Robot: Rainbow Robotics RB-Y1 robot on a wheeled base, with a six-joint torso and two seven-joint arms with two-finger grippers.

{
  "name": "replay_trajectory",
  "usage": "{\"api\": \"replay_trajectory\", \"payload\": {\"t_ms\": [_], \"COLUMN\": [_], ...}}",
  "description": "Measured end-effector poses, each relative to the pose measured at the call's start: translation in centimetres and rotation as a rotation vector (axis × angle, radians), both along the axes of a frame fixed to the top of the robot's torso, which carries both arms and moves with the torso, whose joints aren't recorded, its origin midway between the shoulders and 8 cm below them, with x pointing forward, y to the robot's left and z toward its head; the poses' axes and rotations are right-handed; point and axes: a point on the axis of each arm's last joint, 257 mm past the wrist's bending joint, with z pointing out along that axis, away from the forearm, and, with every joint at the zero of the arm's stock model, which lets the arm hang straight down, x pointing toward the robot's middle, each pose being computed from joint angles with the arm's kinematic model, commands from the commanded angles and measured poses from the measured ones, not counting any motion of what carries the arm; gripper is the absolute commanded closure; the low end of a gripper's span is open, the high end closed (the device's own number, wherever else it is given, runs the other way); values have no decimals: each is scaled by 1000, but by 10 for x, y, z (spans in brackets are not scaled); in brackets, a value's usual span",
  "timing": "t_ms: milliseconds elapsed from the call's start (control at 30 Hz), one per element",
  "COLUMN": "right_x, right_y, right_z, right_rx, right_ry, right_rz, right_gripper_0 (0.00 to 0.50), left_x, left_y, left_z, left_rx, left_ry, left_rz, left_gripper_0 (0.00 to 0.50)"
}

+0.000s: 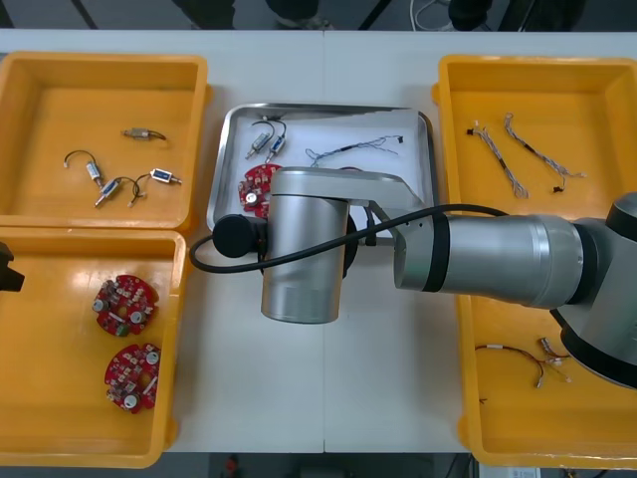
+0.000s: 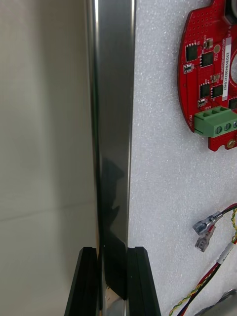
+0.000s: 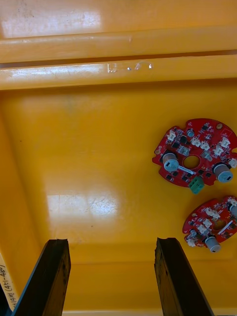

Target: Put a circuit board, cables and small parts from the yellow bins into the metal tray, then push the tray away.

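Right gripper (image 2: 112,253): my black fingers (image 2: 86,281) stand narrowly apart, clamped on the metal tray's (image 2: 111,98) rim, one on either side.
Metal tray: mid-table between the yellow bins (image 1: 50,110); shiny folded-steel edge, grainy white liner (image 2: 158,163) inside.
Hidden: from above, my own wrist (image 1: 304,249) covers the tray's near edge and the grip.
Contents: round red circuit board (image 2: 210,84), cut off by the frame, with a green terminal block (image 2: 215,122); red and yellow cable (image 2: 200,292) partly seen; twisted blue and white cable (image 1: 353,149); small metal parts (image 1: 267,139).
Left gripper (image 3: 112,242): wide open, holding nothing, above a glossy bin floor with two boards (image 3: 207,136).
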Motion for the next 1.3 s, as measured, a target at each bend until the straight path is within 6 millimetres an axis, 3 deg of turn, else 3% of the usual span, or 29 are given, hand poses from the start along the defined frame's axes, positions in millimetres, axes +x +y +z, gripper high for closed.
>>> {"api": "replay_trajectory", "payload": {"t_ms": [767,1300], "right_x": [65,104], "right_y": [-3,12], "right_z": [19,25], "right_rx": [-31,34], "right_ry": [-73,-114], "right_rz": [25,64], "right_gripper_0": [500,500], "left_x": [0,0], "left_y": [0,0], "left_z": [0,0], "left_rx": [0,0], "left_ry": [0,0], "left_rz": [0,0], "left_gripper_0": [0,0]}}
